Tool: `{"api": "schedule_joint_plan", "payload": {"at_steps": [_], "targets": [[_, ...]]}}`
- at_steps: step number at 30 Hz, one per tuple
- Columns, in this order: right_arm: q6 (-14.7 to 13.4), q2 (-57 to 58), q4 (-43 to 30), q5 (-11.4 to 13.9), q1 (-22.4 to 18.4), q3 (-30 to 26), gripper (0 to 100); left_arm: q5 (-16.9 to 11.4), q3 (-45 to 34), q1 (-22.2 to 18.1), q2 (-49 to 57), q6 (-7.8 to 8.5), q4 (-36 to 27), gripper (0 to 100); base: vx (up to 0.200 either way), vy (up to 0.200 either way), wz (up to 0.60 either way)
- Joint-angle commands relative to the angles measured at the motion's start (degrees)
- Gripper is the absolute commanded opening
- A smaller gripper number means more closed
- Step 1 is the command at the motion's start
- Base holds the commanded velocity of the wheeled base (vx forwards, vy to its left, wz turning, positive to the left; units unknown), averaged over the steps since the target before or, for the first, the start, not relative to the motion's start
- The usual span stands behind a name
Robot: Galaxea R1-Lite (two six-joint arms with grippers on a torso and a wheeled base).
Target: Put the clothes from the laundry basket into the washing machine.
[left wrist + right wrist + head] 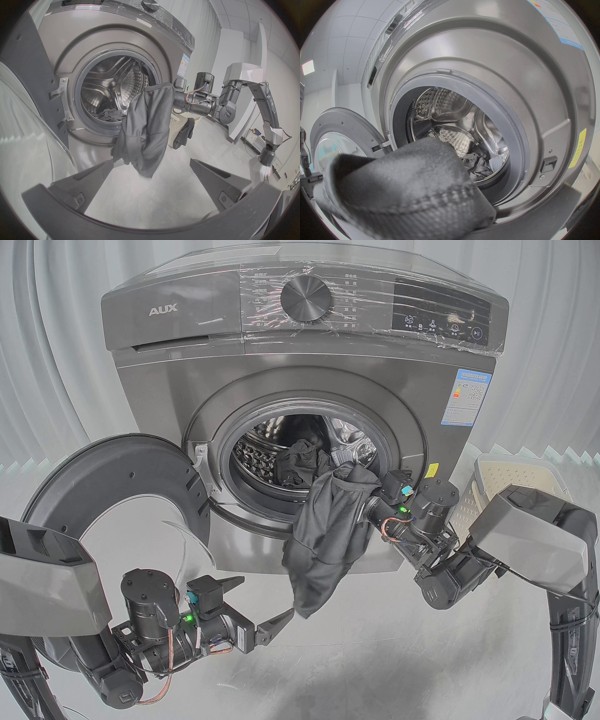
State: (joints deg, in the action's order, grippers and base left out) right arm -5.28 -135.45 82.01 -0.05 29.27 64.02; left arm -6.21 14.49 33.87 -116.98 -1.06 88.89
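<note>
The grey washing machine (300,365) stands in front of me with its door (119,490) swung wide to the left. My right gripper (370,493) is at the right edge of the drum mouth, shut on a dark grey garment (328,534). The garment hangs down over the door seal toward the floor. It covers the gripper's fingers in the right wrist view, where the garment (409,187) is close up. Dark clothes (303,462) lie inside the drum. My left gripper (265,596) is open, in the air in front of the machine, just left of the garment's bottom hem.
The cream laundry basket (519,474) stands right of the machine, behind my right arm. Another dark garment (184,134) drapes over the basket's rim. The open door takes up the space on the left. Bare floor lies in front of the machine.
</note>
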Motion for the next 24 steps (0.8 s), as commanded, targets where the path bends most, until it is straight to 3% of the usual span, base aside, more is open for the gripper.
{"api": "schedule_joint_plan", "payload": {"at_steps": [1, 10, 24], "targets": [[-0.1, 0.4, 0.2, 0.0, 0.4, -0.2, 0, 0.0, 0.4, 0.1, -0.4, -0.08, 0.0, 100, 0.000, 0.000, 0.00], [-0.3, 3.1, 0.2, 0.0, 5.7, -2.0, 0, 0.4, 7.4, -0.4, -1.0, -0.96, 0.0, 100, 0.000, 0.000, 0.00], [-0.4, 4.1, 0.3, -0.1, 9.7, -4.0, 0, 0.3, 14.2, -0.9, -5.6, -1.05, 0.0, 100, 0.000, 0.000, 0.00]]}}
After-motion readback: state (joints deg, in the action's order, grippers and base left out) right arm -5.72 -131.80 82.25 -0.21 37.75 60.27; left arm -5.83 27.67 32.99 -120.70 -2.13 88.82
